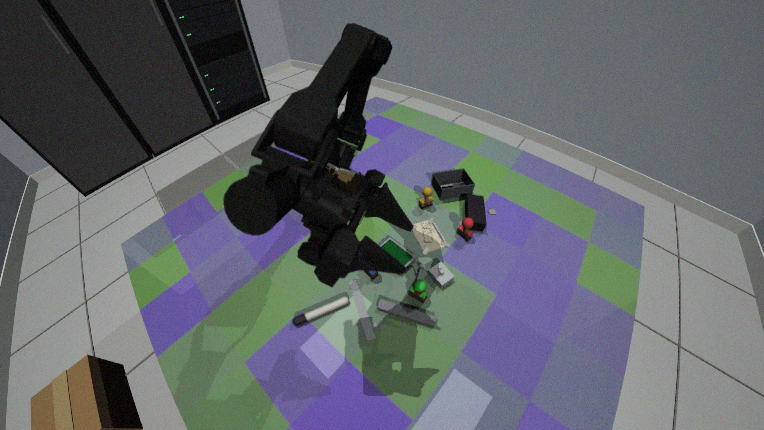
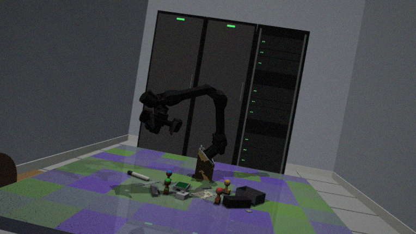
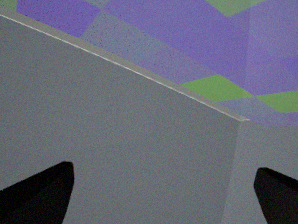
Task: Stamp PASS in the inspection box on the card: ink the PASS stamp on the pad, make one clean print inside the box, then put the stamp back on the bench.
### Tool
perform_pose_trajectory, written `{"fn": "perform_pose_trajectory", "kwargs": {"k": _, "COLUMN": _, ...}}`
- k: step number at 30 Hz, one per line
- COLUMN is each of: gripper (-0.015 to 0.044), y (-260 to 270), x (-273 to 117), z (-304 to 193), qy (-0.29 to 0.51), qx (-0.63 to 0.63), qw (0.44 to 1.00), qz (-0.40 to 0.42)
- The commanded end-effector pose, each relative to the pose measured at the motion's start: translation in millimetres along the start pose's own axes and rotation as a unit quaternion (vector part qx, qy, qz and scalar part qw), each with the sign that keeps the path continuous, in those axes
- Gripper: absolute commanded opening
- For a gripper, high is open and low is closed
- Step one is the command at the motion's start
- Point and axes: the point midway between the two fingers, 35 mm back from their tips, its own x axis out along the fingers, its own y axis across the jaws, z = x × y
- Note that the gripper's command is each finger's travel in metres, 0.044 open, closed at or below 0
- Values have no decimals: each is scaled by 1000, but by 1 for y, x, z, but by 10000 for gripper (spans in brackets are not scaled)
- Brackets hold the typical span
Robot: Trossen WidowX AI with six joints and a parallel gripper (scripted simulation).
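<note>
My gripper is open and empty, high above the bench. Four knob-handled stamps stand upright: green, blue, yellow and red. Which one reads PASS cannot be told. The ink pad is a grey tray with a green surface, partly behind a finger in the top view. The cream card lies between the pad and the red stamp; its fine markings are too small to read. The wrist view shows no stamp, pad or card.
An open dark box and a black block stand near the red and yellow stamps. A grey block sits by the pad. A white marker and a grey bar lie nearby.
</note>
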Motion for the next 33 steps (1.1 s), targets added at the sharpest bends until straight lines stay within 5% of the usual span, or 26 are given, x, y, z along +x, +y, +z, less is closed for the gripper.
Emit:
{"fn": "perform_pose_trajectory", "kwargs": {"k": 1, "gripper": 374, "y": 0, "x": 1, "z": 1, "qy": -3, "qx": -7, "qw": 1000, "qz": -1}}
{"fn": "perform_pose_trajectory", "kwargs": {"k": 7, "gripper": 226, "y": -9, "x": 37, "z": 21, "qy": -96, "qx": -242, "qw": 964, "qz": -49}}
{"fn": "perform_pose_trajectory", "kwargs": {"k": 12, "gripper": 226, "y": -22, "x": 65, "z": 40, "qy": -157, "qx": -451, "qw": 868, "qz": -138}}
{"fn": "perform_pose_trajectory", "kwargs": {"k": 18, "gripper": 226, "y": -42, "x": 92, "z": 61, "qy": -175, "qx": -651, "qw": 684, "qz": -280}}
{"fn": "perform_pose_trajectory", "kwargs": {"k": 33, "gripper": 226, "y": -71, "x": 118, "z": 84, "qy": -89, "qx": -798, "qw": 348, "qz": -483}}
